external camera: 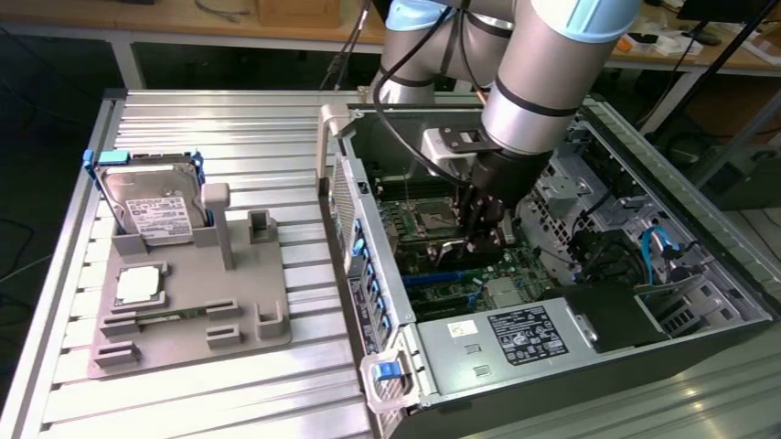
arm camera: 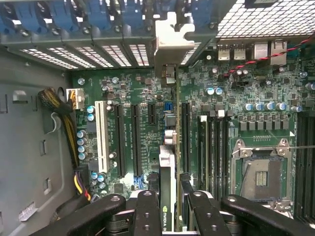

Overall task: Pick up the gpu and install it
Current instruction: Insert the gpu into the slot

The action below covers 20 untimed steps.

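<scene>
1. On the exterior view's left, the drive (external camera: 156,206) sits in its tray (external camera: 183,343), well apart.
2. Further right, my gripper (arm camera: 170,216) is pinched narrow on the gpu (arm camera: 167,162), which stands on edge between the fingers (arm camera: 147,211).
3. The card's long axis runs parallel to the slots (arm camera: 184,132), with the bracket (arm camera: 172,34) at the far end.

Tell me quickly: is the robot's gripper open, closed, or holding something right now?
Gripper: closed on the gpu, which it holds edge-on over the motherboard.
</scene>
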### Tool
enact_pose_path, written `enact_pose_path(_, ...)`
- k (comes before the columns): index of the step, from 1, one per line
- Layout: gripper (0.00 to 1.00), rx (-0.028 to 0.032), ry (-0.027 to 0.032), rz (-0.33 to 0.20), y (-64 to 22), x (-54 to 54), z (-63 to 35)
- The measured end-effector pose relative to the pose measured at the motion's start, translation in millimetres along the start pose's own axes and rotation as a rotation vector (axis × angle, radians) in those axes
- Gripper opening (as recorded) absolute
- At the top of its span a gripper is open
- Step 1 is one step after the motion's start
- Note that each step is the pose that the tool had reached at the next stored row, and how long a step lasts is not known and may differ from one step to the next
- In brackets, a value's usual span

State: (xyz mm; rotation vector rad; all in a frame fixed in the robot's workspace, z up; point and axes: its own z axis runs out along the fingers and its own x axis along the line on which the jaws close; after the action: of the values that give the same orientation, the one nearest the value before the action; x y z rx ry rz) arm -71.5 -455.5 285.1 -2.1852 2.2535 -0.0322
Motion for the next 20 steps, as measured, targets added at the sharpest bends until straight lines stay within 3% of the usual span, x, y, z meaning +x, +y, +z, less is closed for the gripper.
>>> enact_pose_path(8, 0.27, 0.0000, -0.0002, 0.000, 0.3, 4.2, 1.0)
enact_pose_path(20, 0.27, 0.0000, -0.0001, 0.000, 11.3, 4.6, 2.4)
